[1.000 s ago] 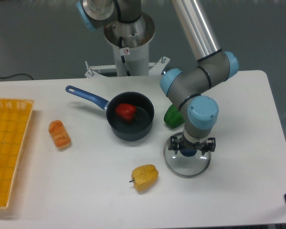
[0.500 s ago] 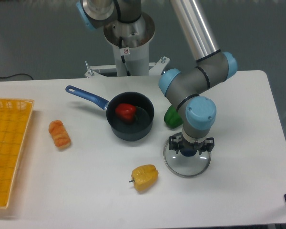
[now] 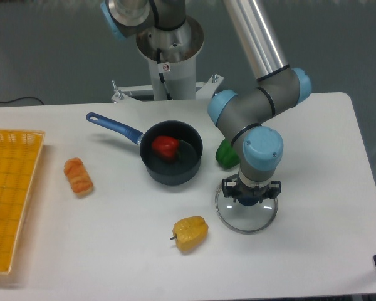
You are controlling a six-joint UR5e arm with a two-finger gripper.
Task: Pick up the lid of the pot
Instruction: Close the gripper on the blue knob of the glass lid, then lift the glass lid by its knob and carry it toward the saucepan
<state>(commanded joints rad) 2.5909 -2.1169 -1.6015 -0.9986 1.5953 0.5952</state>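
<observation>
The gripper (image 3: 251,190) reaches down over the back part of the lid, its two fingers apart, one to the left and one to the right of the knob. Lying on the white table is the round see-through pot lid (image 3: 245,219) with a thin rim. Its dark blue knob (image 3: 249,201) shows just below the gripper body, the upper part partly hidden. From this view I cannot tell whether either fingertip touches the lid.
Left of the lid is a black pan (image 3: 169,174) with a blue handle (image 3: 114,125), holding a red item (image 3: 166,147). A green pepper (image 3: 227,155) lies behind the lid, a yellow one (image 3: 190,233) front-left. An orange object (image 3: 78,176) and yellow crate (image 3: 12,200) are farther left.
The gripper has shifted slightly left over the lid, with its fingers still apart. The lid and the other objects have stayed where they were.
</observation>
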